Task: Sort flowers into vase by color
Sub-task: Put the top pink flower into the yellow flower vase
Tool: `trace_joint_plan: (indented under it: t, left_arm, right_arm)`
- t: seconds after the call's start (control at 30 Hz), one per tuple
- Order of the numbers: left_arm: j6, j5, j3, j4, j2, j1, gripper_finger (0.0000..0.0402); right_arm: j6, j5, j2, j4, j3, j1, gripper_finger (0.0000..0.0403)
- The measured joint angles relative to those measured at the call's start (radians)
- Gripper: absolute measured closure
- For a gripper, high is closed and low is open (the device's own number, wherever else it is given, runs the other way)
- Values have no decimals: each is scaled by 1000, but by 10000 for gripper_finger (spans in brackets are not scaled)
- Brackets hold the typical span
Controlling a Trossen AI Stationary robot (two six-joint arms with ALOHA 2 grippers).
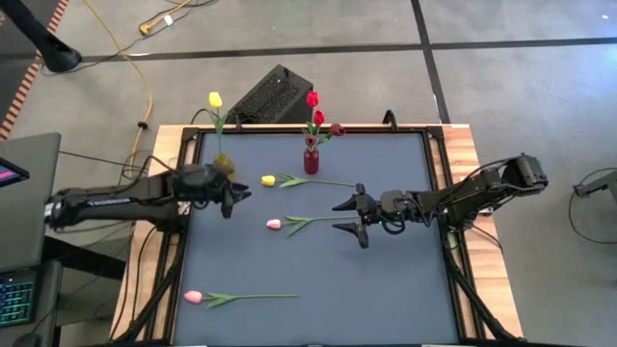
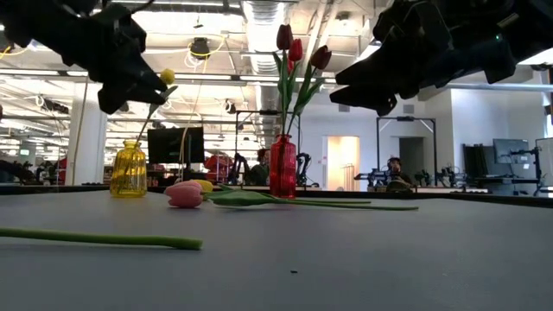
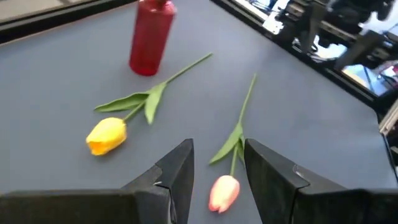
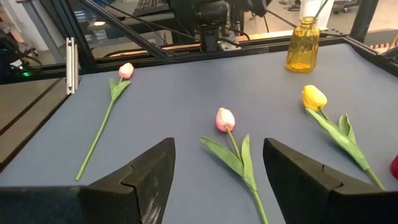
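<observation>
A red vase (image 1: 310, 160) near the table's far edge holds four red and maroon tulips (image 1: 315, 118). A yellow vase (image 1: 224, 164) at the far left holds one yellow tulip (image 1: 215, 100). Lying flat on the mat are a yellow tulip (image 1: 270, 180), a pink tulip (image 1: 274, 224) in the middle, and another pink tulip (image 1: 194, 297) near the front left. My left gripper (image 1: 234, 198) hovers open beside the yellow vase. My right gripper (image 1: 347, 218) hovers open over the stem ends of the two middle flowers. Neither touches anything.
The dark mat (image 1: 386, 289) sits inside a raised black frame on a wooden table (image 1: 470, 145). A black box (image 1: 270, 96) stands behind the far edge. Free mat lies to the near right.
</observation>
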Motion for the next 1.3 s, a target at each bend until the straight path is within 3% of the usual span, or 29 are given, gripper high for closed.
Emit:
trace_joint_plan:
  t: [0.17,0.37,0.63,0.9,1.07,1.3]
  left_arm:
    - [2,-137,0,46,47,-164,273]
    - [39,-253,1,97,145,-291,273]
    - [39,-287,1,112,235,-310,273]
    - [31,-285,0,118,248,-310,273]
    - [32,-282,0,117,248,-310,273]
    - [35,-282,0,116,248,-310,273]
  right_arm:
    - [5,0,25,-6,0,2,132]
    - [-88,-1,150,-15,0,0,132]
    - [-189,7,352,-17,77,-41,132]
    - [-126,0,498,-48,161,-114,140]
    - [-98,-24,521,-159,205,-145,192]
    - [-101,-63,517,-252,241,-142,343]
